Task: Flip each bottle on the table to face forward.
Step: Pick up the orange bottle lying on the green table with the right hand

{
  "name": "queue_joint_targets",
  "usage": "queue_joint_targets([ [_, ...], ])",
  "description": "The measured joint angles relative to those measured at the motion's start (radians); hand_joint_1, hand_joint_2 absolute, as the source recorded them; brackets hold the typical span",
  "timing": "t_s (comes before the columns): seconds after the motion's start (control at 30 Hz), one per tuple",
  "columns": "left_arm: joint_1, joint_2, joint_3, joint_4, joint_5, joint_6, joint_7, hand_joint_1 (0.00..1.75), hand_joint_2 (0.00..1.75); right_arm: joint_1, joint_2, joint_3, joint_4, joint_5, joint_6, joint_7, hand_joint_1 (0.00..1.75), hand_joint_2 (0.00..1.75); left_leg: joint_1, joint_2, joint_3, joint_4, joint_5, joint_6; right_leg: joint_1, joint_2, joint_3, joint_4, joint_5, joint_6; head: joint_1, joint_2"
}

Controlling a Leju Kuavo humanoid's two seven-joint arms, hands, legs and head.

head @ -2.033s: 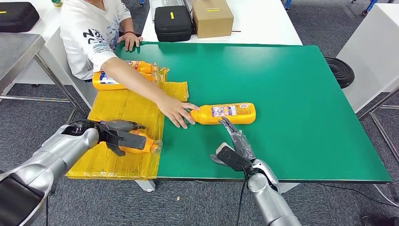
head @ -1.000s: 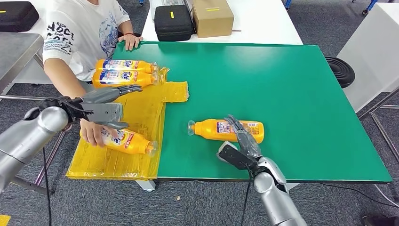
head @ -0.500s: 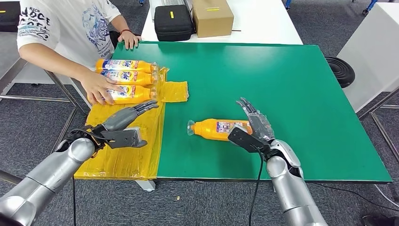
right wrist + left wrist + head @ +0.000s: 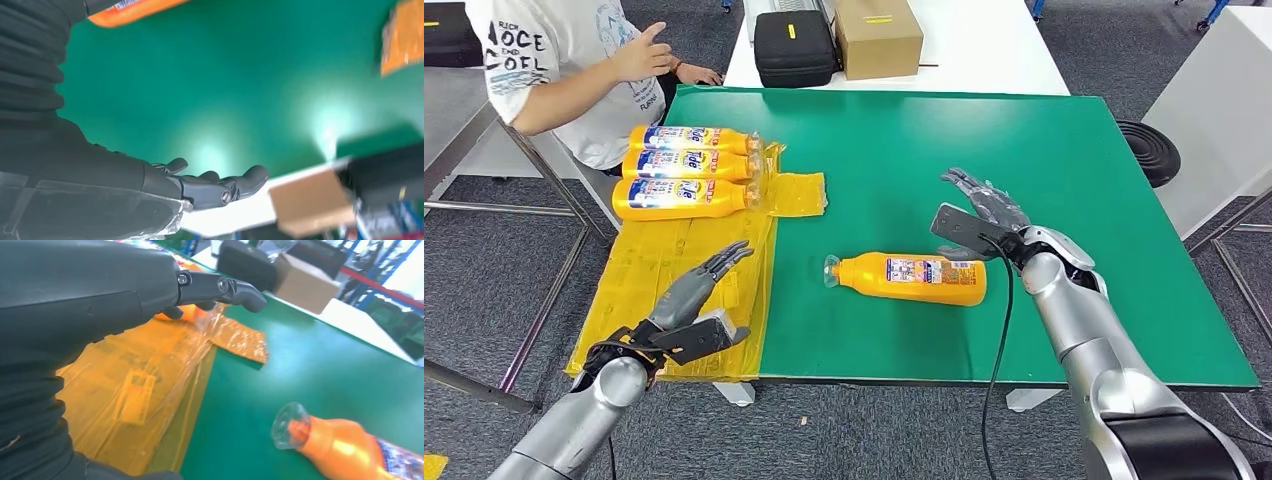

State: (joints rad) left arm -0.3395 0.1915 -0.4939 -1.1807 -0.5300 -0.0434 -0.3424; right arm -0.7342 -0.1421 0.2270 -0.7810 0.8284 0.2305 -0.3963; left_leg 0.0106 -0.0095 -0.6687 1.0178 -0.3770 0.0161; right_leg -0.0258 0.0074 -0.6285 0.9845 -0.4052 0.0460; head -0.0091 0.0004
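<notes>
An orange bottle lies on its side on the green table, clear cap toward the left, small-print label up; its cap end shows in the left wrist view. My right hand hovers just beyond its base end, empty, fingers spread. My left hand is over the yellow sheet near the table's front left, empty with fingers extended. Three more orange bottles lie side by side at the sheet's far end, brand labels up.
A person stands at the far left corner, one hand raised, the other on the table edge. A black case and a cardboard box sit on the white table behind. A black round stool stands to the right.
My right hand lifted off the bottle and moved away past its base. My left hand drew back toward the front edge. The person set a third bottle in the row and withdrew their hand.
</notes>
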Motion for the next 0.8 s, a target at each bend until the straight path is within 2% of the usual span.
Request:
queue_joint_targets([
  [0.2,0.02,-0.023,0.035,0.006,-0.027,-0.007,0.005,0.0,1.75,-0.073,-0.017,0.079,0.148,-0.008,0.043,0.006,0.0,1.75,0.001,0.0,0.0,0.0,0.0,0.0,0.001,0.0,0.0,0.0,0.0,0.0,0.0,0.0],
  [0.47,0.019,-0.044,0.049,0.034,-0.037,-0.009,0.001,0.0,1.75,-0.119,-0.028,0.125,0.25,-0.036,0.056,0.034,0.0,1.75,0.001,0.0,0.0,0.0,0.0,0.0,0.001,0.0,0.0,0.0,0.0,0.0,0.0,0.0],
  [0.8,0.005,-0.06,0.059,0.066,-0.039,-0.007,-0.004,0.0,1.75,-0.132,-0.02,0.156,0.295,-0.083,0.093,-0.029,0.0,1.75,0.001,0.0,0.0,0.0,0.0,0.0,0.001,0.0,0.0,0.0,0.0,0.0,0.0,0.0],
])
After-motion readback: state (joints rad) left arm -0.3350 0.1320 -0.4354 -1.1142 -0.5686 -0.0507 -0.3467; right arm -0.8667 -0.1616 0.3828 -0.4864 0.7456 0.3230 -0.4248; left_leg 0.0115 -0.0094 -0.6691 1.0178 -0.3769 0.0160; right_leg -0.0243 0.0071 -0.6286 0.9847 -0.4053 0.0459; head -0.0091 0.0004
